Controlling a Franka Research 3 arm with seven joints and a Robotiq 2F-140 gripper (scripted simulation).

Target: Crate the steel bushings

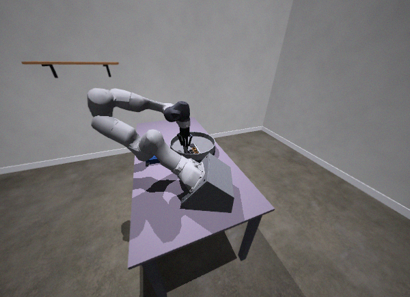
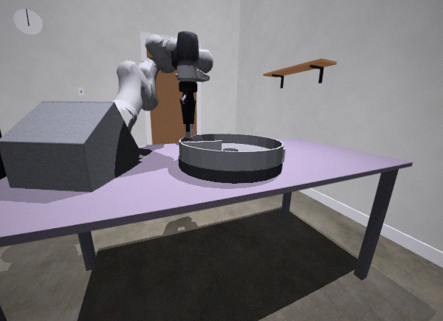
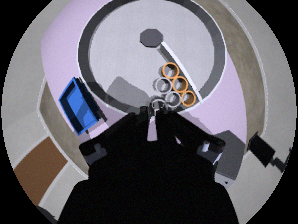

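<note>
Steel bushing [image 3: 154, 104] gripped by end effector [image 3: 154, 107] inside turning table [image 3: 93, 19].

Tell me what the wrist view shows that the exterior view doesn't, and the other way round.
Only the wrist view shows the bushings: three orange ones, two steel ones left on the turning table, and a steel bushing pinched in the gripper. It also shows the blue crate. Only the exterior view shows the gripper's height, its fingertips near the turning table's rim. Both show the turning table and purple table.
</note>
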